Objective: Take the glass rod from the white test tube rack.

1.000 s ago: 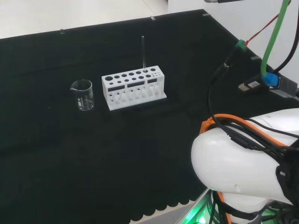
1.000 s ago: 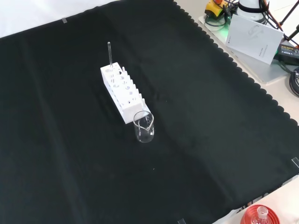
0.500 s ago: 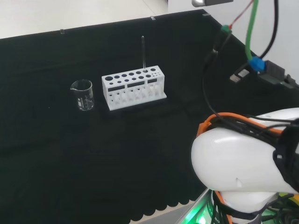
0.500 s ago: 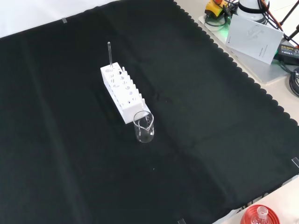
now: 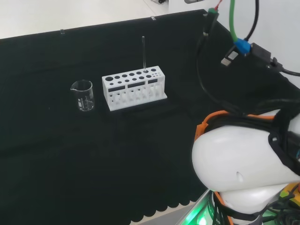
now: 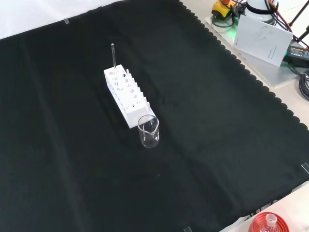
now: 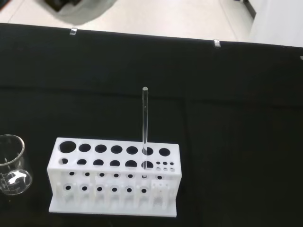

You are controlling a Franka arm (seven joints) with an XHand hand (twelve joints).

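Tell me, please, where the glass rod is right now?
In the head view the glass rod stands upright in a back-row hole near the right end of the white test tube rack, with the beaker left of the rack.

My bench's black cloth [image 6: 217, 121] carries, mid-cloth, a white test tube rack [image 6: 125, 97] and a beaker [image 6: 148, 131] just beside it.

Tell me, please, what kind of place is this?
Probably a laboratory bench set up for robot trials. A white test tube rack holding a glass rod stands beside a glass beaker on black cloth.
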